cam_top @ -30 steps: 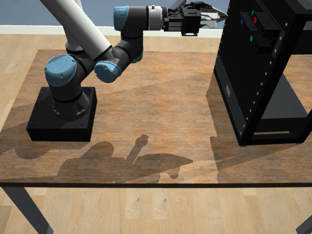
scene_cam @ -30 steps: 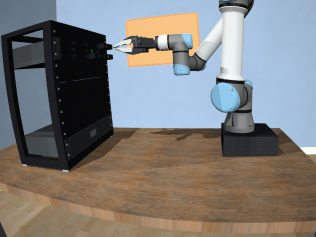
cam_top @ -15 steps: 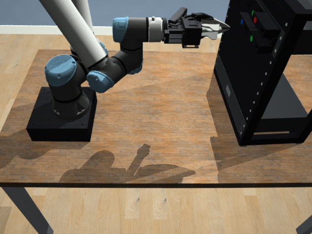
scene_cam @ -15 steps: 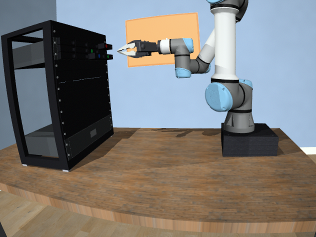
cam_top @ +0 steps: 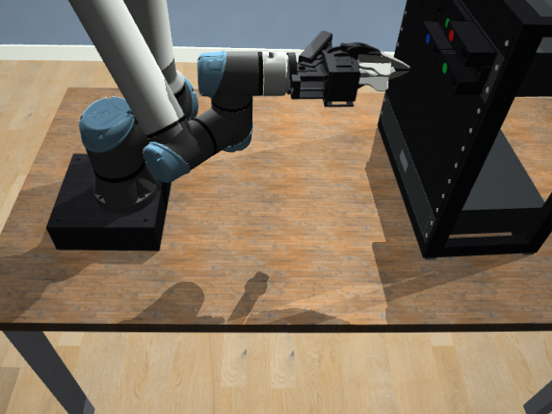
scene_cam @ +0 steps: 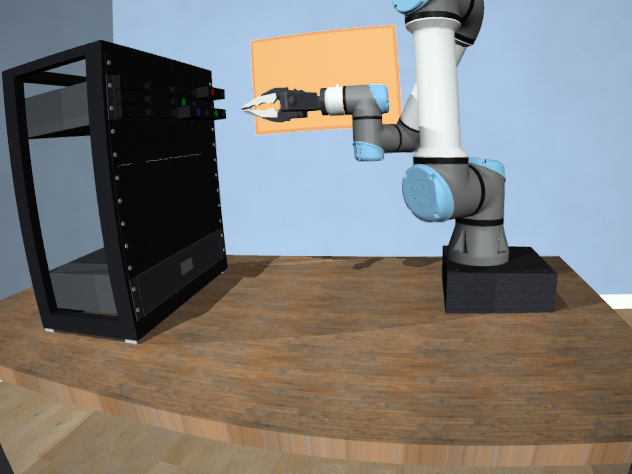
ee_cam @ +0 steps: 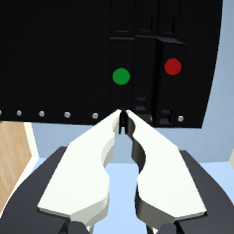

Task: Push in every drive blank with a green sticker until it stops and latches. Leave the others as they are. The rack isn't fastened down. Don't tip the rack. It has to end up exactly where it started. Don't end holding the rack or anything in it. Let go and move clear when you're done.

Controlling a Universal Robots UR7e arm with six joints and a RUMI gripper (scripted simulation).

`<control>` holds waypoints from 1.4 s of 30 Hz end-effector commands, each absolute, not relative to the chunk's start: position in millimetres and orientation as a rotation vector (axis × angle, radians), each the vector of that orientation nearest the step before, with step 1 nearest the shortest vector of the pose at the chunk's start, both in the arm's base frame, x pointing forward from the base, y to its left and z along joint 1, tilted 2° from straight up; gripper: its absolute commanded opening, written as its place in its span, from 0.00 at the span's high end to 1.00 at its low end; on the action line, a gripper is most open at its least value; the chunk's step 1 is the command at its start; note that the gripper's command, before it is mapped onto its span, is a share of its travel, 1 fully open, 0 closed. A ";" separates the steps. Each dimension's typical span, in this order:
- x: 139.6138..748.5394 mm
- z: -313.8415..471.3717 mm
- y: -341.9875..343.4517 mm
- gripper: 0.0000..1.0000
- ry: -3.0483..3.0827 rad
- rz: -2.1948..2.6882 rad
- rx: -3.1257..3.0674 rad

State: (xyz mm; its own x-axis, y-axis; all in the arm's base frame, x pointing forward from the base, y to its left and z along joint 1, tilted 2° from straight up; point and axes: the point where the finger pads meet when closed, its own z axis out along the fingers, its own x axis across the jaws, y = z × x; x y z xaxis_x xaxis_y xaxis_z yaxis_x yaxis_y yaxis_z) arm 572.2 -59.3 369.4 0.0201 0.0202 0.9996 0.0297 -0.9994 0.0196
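Note:
The black rack (cam_top: 463,124) stands at the right of the table; in the exterior view it is at the left (scene_cam: 122,188). Its top rows hold drive blanks with round stickers: a green one (cam_top: 447,22), a red one (cam_top: 451,35), a blue one (cam_top: 427,38) and a lower green one (cam_top: 444,67). The red blank (scene_cam: 210,92) and the lower green blank (scene_cam: 215,113) stick out of the front. My gripper (cam_top: 403,69) (scene_cam: 245,108) is shut and empty. It is level with the drive rows, a short gap in front of the rack. In the wrist view the fingertips (ee_cam: 123,116) point near a green-sticker blank (ee_cam: 121,76) beside the red-sticker blank (ee_cam: 173,66).
The arm's base block (cam_top: 106,213) sits at the table's left. The rack's lower front is closed by dark panels (scene_cam: 173,204). An orange panel (scene_cam: 326,76) hangs on the wall behind the gripper.

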 end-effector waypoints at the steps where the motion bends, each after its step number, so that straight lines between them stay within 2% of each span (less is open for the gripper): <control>1: 572.2 367.4 -66.9 1.00 -0.058 -2.195 -2.236; 10: 575.5 367.3 -67.1 1.00 -0.058 -2.195 -2.236; 22: 627.2 366.3 -65.4 1.00 -0.058 -2.195 -2.236; 42: 629.0 366.3 -65.4 1.00 -0.058 -2.195 -2.236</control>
